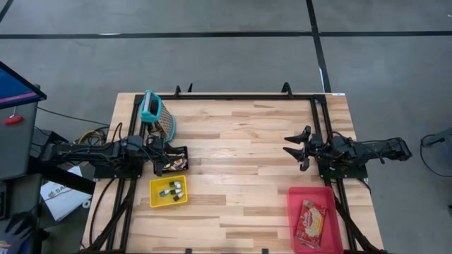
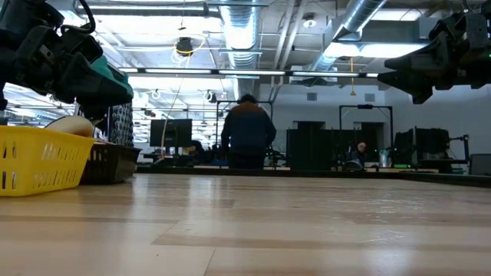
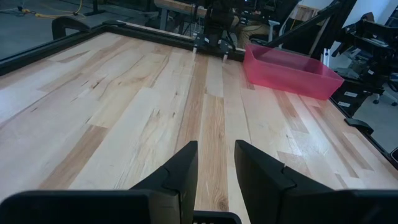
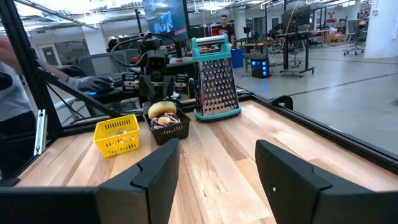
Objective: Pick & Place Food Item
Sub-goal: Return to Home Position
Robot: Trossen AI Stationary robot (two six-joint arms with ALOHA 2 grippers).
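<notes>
A wrapped food packet [image 1: 313,219] lies in the pink bin [image 1: 335,236] at the table's near right. A black basket [image 4: 169,127] holding a yellowish bun [image 4: 162,109] stands beside a yellow basket [image 1: 168,192] of small items on the left. My left gripper [image 3: 216,180] hangs above the table by the black basket [image 1: 176,159], its fingers a little apart with nothing between them. My right gripper [image 4: 217,174] is raised at the table's right side [image 1: 298,148], pointing toward the left, half open and holding nothing.
A metal grater with a teal handle [image 1: 157,113] stands at the far left, behind the baskets. A black frame rail [image 1: 240,96] runs round the table. A person [image 2: 247,130] stands beyond the far edge, and a gloved hand [image 4: 87,84] shows behind the left arm.
</notes>
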